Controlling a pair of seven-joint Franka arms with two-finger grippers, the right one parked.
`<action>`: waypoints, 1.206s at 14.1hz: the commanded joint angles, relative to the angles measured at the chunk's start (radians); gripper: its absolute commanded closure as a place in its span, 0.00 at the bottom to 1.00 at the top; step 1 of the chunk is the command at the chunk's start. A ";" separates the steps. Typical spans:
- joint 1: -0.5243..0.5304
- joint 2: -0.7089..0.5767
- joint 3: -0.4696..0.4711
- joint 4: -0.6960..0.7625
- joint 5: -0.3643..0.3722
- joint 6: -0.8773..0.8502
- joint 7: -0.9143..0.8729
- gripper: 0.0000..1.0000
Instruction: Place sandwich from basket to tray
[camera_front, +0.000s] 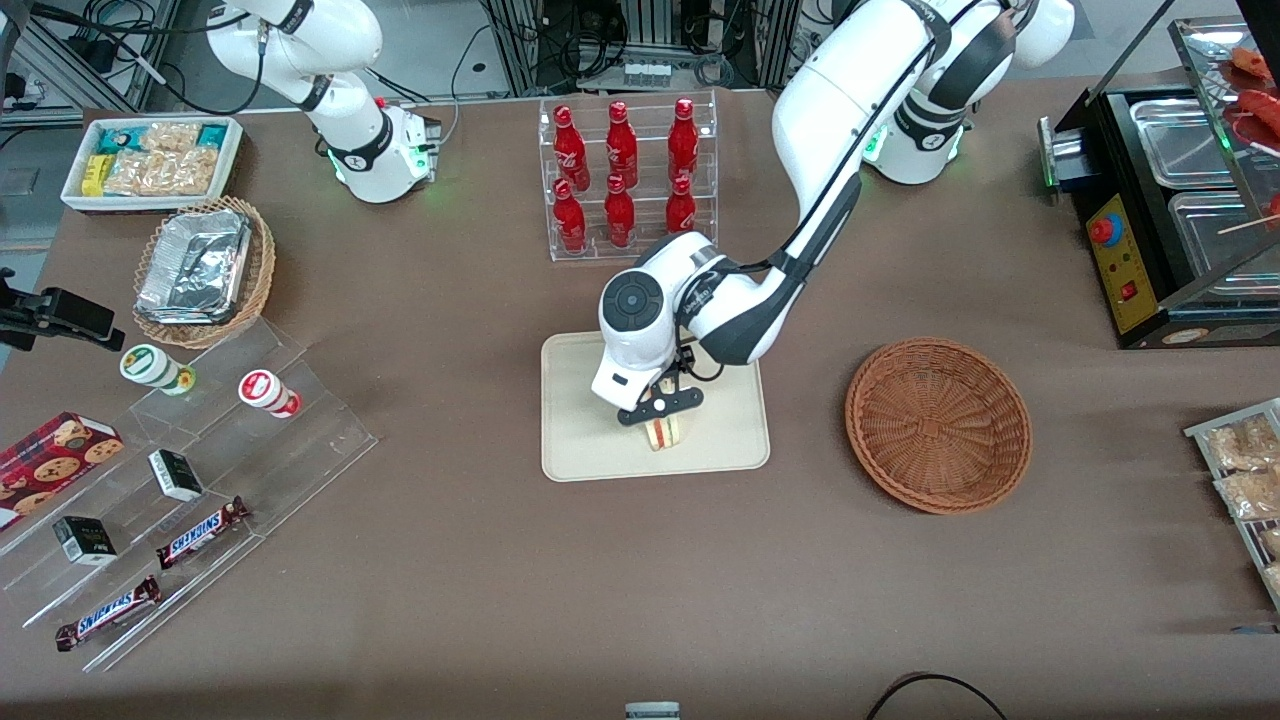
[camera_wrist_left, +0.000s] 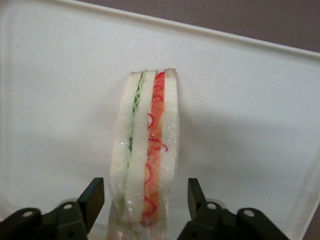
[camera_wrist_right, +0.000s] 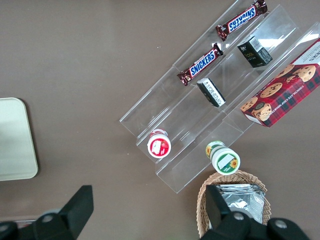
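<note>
The sandwich (camera_front: 662, 434) rests on its edge on the cream tray (camera_front: 590, 440), near the middle of the tray. In the left wrist view the sandwich (camera_wrist_left: 146, 150) shows pale bread with green, orange and red layers under clear wrap, on the tray (camera_wrist_left: 240, 100). My left gripper (camera_front: 660, 408) is right above it, open, with a finger (camera_wrist_left: 93, 198) on each side and a gap between each finger and the wrap. The reddish-brown basket (camera_front: 938, 424) lies empty beside the tray, toward the working arm's end.
A clear rack of red bottles (camera_front: 625, 175) stands farther from the front camera than the tray. A stepped acrylic stand (camera_front: 190, 480) with snacks and a lighter wicker basket of foil containers (camera_front: 200, 270) lie toward the parked arm's end. A black food warmer (camera_front: 1160, 210) stands at the working arm's end.
</note>
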 joint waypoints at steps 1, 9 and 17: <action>-0.008 -0.061 0.014 0.016 0.003 -0.052 -0.027 0.00; -0.002 -0.198 0.109 0.050 -0.024 -0.273 0.153 0.00; -0.002 -0.322 0.425 -0.078 -0.150 -0.316 0.553 0.00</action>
